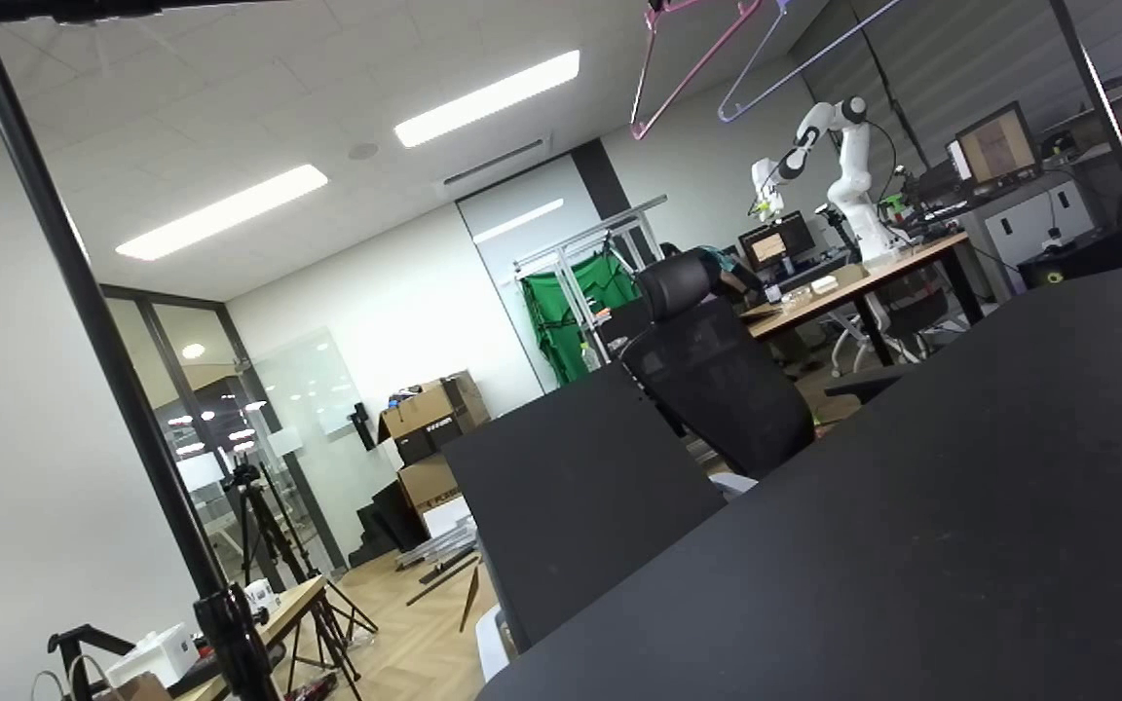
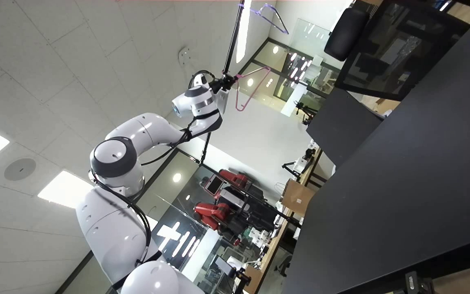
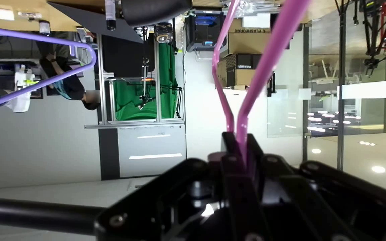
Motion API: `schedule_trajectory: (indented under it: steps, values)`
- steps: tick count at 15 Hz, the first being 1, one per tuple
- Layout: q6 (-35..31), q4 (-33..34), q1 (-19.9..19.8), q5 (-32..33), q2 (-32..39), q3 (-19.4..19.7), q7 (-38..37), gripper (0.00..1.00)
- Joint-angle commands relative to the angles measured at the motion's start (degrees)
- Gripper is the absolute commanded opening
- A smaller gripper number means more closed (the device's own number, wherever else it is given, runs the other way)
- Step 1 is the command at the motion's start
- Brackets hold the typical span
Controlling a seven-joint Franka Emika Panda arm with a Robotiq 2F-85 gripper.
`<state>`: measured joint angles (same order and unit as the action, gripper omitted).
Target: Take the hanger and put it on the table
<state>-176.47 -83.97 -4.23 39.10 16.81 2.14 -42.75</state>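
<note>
The pink hanger (image 2: 256, 90) is at my gripper (image 2: 228, 81) in an exterior view, high above the black table (image 2: 402, 163) and off to its side. In the wrist view, my gripper (image 3: 241, 144) is shut on the neck of the pink hanger (image 3: 269, 57), with its two arms spreading away from the fingertips. The hanger's hook is hidden by the fingers, so I cannot tell whether it touches the rack bar. In an exterior view, the lower part of the hanger (image 1: 697, 70) shows at the top edge above the table (image 1: 863, 565), and my gripper is mostly out of frame.
A purple hanger (image 3: 39, 85) hangs beside the pink one; it shows in both exterior views (image 1: 804, 66) (image 2: 271, 23). Black rack poles (image 1: 84, 292) (image 2: 235, 38) stand around the table. An office chair (image 1: 727, 380) and a dark panel (image 1: 580, 497) stand at the table's edge.
</note>
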Motion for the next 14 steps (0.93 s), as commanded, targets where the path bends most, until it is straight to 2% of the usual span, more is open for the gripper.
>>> schedule_trajectory:
  steps: [1, 14]
  values:
    - [-1.35, 2.13, 2.02, 1.88, 0.47, 2.73, -3.55, 0.02]
    - [-3.31, 0.75, 6.66, 0.94, -1.71, 6.82, -3.78, 0.02]
